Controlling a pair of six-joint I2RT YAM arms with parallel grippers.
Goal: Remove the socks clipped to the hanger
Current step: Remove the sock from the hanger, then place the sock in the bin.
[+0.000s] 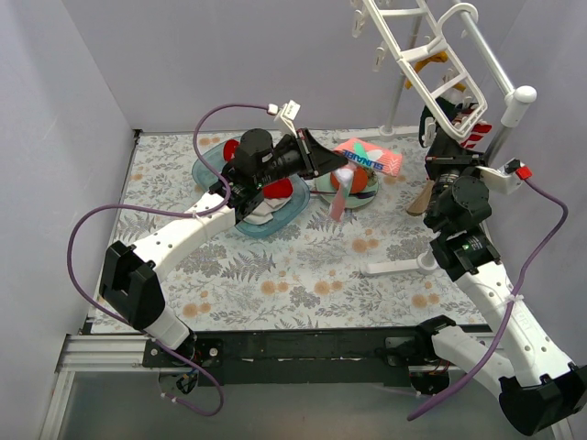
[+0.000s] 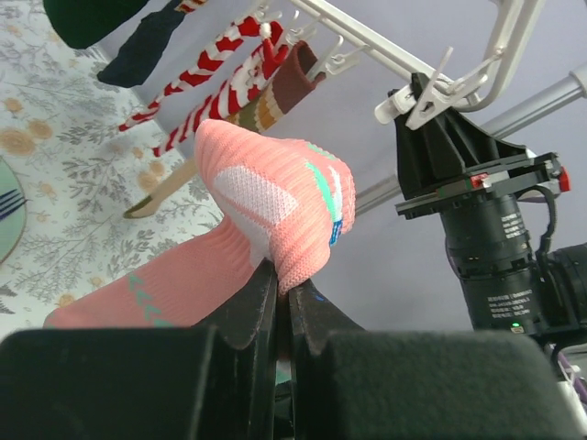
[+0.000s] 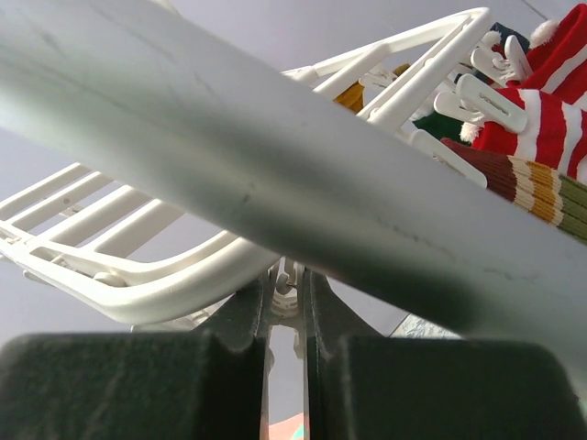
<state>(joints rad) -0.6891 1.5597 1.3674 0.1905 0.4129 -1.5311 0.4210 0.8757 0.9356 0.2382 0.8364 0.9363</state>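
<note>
jaws of left gripper [image 2: 282,275] clench a pink sock [image 2: 275,197], arm stretched high toward centre. right gripper [image 3: 286,268] pinches a hanger clip [image 3: 287,293], arm reared upright at far right.

Soft, even light, faint shadows; left pincer [image 2: 282,291] looms dark, blurred.

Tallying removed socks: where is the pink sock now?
The pink sock hangs from the left gripper, mid-table in the top view, beside the green plate, off the hanger.
</note>
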